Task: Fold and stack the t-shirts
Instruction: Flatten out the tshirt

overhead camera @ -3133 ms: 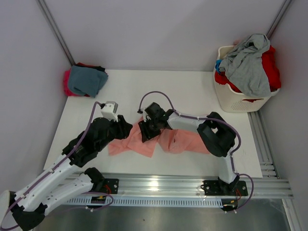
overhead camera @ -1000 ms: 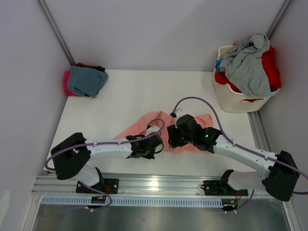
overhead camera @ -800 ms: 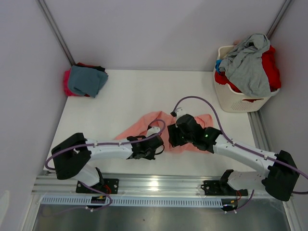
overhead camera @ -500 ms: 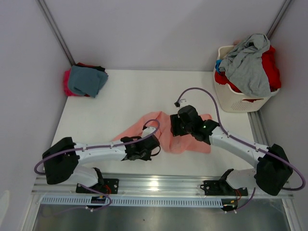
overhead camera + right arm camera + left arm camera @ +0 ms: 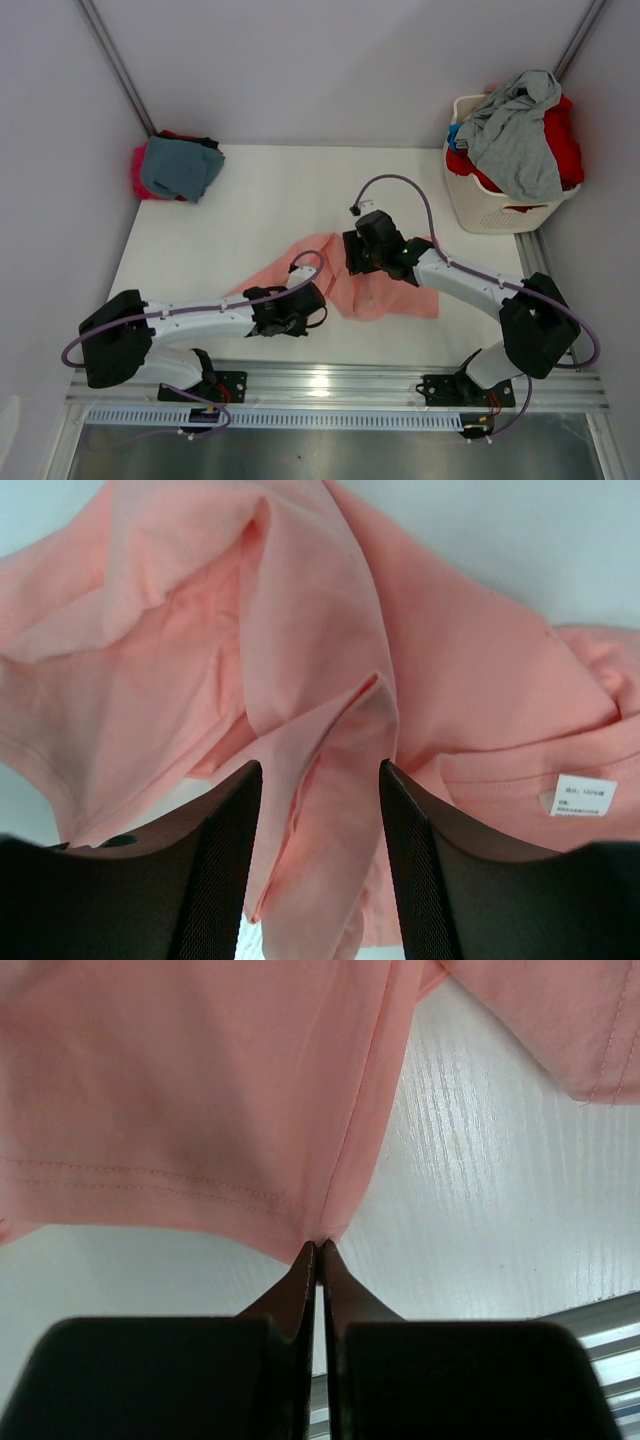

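A salmon-pink t-shirt [image 5: 385,292] lies crumpled on the white table near its front edge. My left gripper [image 5: 312,300] sits low at the shirt's left front part. In the left wrist view the gripper [image 5: 320,1244] is shut, its tips pinching a fold at the stitched hem of the pink shirt [image 5: 200,1090]. My right gripper [image 5: 352,258] hovers over the shirt's back middle part. In the right wrist view it [image 5: 318,780] is open, a loose fold of pink cloth [image 5: 330,730] lying between the fingers. The shirt's white label [image 5: 582,795] shows at the right.
A folded stack with a teal shirt on top [image 5: 178,167] sits in the back left corner. A white slotted basket [image 5: 500,210] at the back right holds a grey shirt [image 5: 515,135] and a red one [image 5: 565,140]. A metal rail [image 5: 330,385] runs along the front.
My left gripper has slid left along the front, still shut on the hem. My right gripper has moved back and left over the shirt, its arm folding in at the elbow.
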You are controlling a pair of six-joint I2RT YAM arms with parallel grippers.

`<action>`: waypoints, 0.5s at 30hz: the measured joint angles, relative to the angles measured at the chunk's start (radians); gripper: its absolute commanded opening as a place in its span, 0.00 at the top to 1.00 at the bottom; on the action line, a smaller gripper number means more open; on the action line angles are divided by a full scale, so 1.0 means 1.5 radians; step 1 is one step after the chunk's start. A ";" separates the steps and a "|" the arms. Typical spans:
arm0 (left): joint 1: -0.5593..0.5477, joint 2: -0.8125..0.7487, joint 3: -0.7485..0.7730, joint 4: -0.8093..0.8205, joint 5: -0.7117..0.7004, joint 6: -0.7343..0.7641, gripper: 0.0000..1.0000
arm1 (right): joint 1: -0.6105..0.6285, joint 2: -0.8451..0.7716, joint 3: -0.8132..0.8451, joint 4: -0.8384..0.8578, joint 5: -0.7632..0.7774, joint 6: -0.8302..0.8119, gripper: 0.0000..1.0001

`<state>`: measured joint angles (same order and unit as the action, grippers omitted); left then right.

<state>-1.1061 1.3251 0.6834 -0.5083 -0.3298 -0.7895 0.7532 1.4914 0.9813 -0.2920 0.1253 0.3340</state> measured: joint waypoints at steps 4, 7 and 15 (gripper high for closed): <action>-0.001 -0.004 -0.001 -0.002 0.000 0.000 0.99 | -0.002 0.019 0.020 0.010 0.001 -0.011 0.46; -0.003 -0.008 -0.002 -0.001 0.001 0.000 1.00 | -0.005 0.039 0.043 0.009 0.004 -0.021 0.46; -0.006 -0.012 -0.007 -0.002 0.002 0.000 0.99 | -0.021 0.092 0.096 0.012 0.007 -0.034 0.53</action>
<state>-1.1152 1.3071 0.6731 -0.5117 -0.3275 -0.7895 0.7223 1.6291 1.1248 -0.2737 0.1356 0.2832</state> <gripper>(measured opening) 0.010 0.505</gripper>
